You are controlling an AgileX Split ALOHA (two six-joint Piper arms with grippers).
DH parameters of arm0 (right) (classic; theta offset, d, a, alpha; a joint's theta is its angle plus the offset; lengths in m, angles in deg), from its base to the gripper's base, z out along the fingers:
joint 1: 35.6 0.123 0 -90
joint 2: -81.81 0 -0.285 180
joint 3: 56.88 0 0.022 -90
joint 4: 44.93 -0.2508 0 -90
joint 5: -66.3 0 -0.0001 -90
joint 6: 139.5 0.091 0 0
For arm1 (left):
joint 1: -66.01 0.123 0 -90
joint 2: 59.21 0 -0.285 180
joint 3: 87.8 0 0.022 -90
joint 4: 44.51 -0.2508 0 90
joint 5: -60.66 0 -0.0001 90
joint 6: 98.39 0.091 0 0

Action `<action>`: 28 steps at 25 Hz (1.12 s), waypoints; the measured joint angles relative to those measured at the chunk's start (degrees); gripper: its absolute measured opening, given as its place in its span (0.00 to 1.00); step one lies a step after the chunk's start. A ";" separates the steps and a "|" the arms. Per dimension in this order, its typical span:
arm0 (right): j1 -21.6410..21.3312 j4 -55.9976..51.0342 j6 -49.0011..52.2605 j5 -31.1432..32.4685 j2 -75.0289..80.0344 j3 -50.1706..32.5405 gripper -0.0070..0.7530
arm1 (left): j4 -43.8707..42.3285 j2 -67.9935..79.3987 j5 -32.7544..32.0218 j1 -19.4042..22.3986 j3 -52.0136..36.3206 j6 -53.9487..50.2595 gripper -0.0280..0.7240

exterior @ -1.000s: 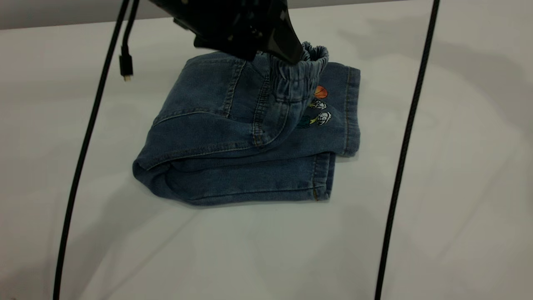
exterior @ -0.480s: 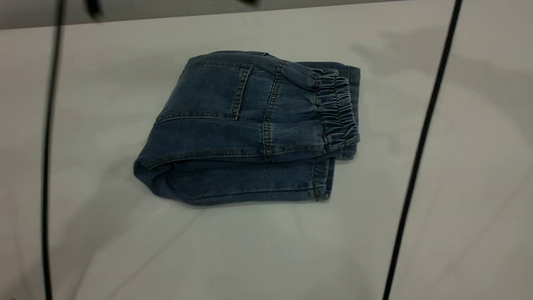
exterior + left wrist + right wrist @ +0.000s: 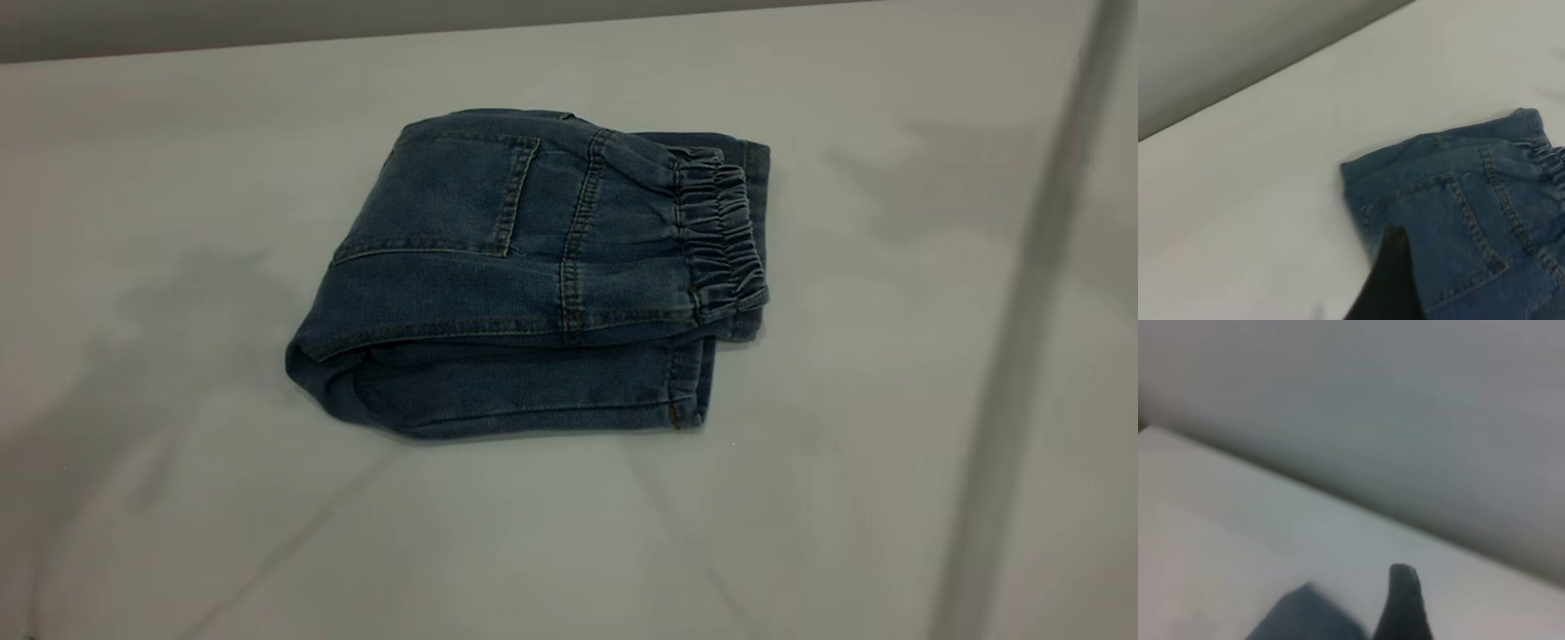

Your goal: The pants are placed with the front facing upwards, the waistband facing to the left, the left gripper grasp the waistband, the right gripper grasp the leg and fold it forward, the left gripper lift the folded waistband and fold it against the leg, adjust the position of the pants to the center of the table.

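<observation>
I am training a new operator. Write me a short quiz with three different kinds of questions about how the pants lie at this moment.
1. True or false: the pants lie folded on the table.
2. In the exterior view, the waistband lies at which side of the bundle? A) left B) right C) hidden underneath
3. Fill in: on the top layer a stitched back ___ shows.

Key: 1 true. 2 B. 3 pocket.
</observation>
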 joint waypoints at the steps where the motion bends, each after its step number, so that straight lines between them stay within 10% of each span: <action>1: 0.00 1.56 0.70 0.00 -1.66 0.00 0.63 | -1.18 -1.95 -1.06 0.94 0.00 -0.95 0.80; 8: 0.00 5.53 6.04 -0.06 -8.53 -5.29 0.63 | -10.04 -12.90 -3.53 1.51 0.00 -7.11 0.80; 16: 0.76 -2.05 3.87 -0.54 -13.08 -30.17 0.63 | -16.58 -16.40 -3.48 1.51 -0.05 -11.86 0.80; 28: 17.54 -11.63 5.81 -23.32 2.04 -59.31 0.63 | -15.59 -16.37 -3.44 1.51 -0.05 -14.27 0.80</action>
